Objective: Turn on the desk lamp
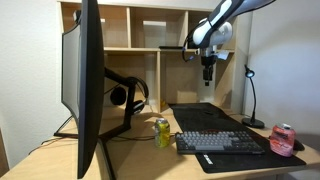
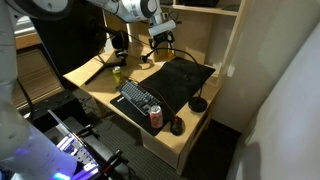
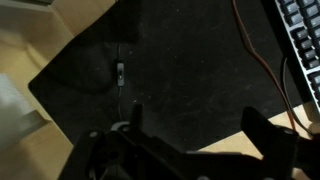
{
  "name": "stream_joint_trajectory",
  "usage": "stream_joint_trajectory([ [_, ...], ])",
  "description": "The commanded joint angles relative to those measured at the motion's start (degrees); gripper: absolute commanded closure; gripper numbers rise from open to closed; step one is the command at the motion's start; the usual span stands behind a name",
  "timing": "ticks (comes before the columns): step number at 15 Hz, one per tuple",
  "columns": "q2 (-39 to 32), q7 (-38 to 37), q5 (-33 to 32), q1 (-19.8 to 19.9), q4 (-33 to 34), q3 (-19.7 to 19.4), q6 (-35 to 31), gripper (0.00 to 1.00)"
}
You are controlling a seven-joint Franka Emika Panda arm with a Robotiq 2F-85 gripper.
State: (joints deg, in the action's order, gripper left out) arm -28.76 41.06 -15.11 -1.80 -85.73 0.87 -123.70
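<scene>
In an exterior view the gripper [image 1: 207, 76] hangs high over the back of the black desk mat [image 1: 205, 118], pointing straight down. The desk lamp [image 1: 252, 110] stands well apart from it at the side of the desk, unlit, its thin stem rising from a round base, with 1 red can [image 1: 283, 138] near it. In an exterior view from higher up, the lamp [image 2: 198, 104] sits just beside the mat's corner, its arched neck showing close to the gripper [image 2: 158, 43]. In the wrist view the fingers [image 3: 135, 125] are spread wide with nothing between them. Below lie mat, a keyboard [image 3: 300, 40] corner, a red cable [image 3: 265, 70] and a thin dark cord with a small switch; the lamp is out of sight there. The switch is small, so a blind press may miss. A sideways nudge on that slim stem could tip or slide the lamp.
</scene>
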Motion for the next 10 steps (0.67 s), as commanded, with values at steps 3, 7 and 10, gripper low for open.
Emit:
stream_joint_trajectory([
  [3, -16.7, 4.6, 7.8, 5.1, 19.7, 2.0, 8.8, 0.00],
  [7, -18.0, 1.8, 7.5, 5.7, 20.6, 1.1, 10.8, 0.00],
  [10, -21.0, 0.7, 8.0, 6.4, 26.2, 0.9, 14.0, 0.00],
])
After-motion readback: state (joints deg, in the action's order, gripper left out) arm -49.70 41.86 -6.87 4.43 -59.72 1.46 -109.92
